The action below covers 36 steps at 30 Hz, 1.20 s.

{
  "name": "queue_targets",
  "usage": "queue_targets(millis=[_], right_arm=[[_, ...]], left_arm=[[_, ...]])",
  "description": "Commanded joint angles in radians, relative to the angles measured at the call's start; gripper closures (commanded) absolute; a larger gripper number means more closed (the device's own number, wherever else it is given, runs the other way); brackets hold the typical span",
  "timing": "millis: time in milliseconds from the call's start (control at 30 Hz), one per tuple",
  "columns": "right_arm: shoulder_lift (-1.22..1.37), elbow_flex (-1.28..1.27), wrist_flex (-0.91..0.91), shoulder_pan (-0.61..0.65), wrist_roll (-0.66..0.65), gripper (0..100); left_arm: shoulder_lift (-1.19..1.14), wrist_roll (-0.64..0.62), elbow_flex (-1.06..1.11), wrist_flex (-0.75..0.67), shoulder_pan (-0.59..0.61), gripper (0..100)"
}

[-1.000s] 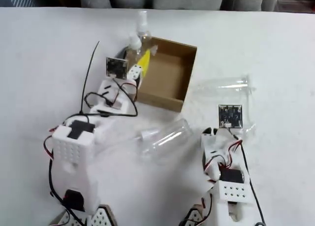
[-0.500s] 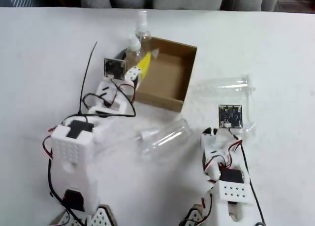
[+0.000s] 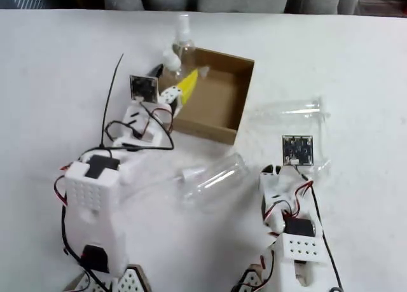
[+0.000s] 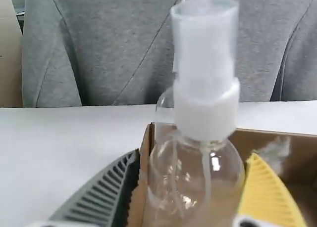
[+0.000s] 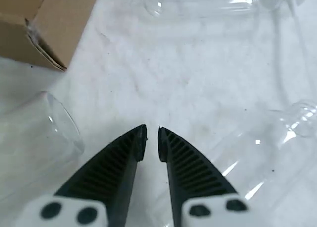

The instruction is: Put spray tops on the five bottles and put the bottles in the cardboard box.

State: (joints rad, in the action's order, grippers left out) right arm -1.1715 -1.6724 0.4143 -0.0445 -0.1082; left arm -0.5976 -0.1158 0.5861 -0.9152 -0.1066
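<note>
Boxing a capped bottle point(image 4: 198, 177) — it stands upright between the left claw's open fingers at the far left corner of the cardboard box point(image 3: 205, 132). Likely needing next: drawing the left claw back. Hanging the right claw point(image 5: 148, 140), closed on nothing, over the bench point(image 3: 356, 63).

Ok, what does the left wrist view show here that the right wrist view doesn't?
Left wrist, not right wrist: an upright clear plastic bottle with a white spray top, between the grey and yellow fingers of the left claw, and grey upholstered seat backs beyond the table.

Right wrist, not left wrist: the black right claw above the table, with three clear plastic bottles lying on their sides around it.

Both: the brown cardboard box and the white table.
</note>
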Motion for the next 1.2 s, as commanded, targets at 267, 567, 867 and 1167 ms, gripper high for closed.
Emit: queue_targets(millis=[267,567,867,1167], right_arm=[[-0.01,-0.012,-0.018,-0.008,-0.014,98.2],[-0.01,-0.012,-0.018,-0.008,-0.014,98.2],[-0.01,-0.012,-0.018,-0.01,-0.014,98.2],[-0.01,-0.012,-0.018,-0.01,-0.014,98.2]], left_arm=[[0.269,-0.087,0.155,0.018,0.01,68],[0.481,-0.087,0.391,0.02,-0.018,68],[0.739,0.008,0.695,0.021,-0.088,68],[1.0,0.008,0.884,0.103,-0.074,71]])
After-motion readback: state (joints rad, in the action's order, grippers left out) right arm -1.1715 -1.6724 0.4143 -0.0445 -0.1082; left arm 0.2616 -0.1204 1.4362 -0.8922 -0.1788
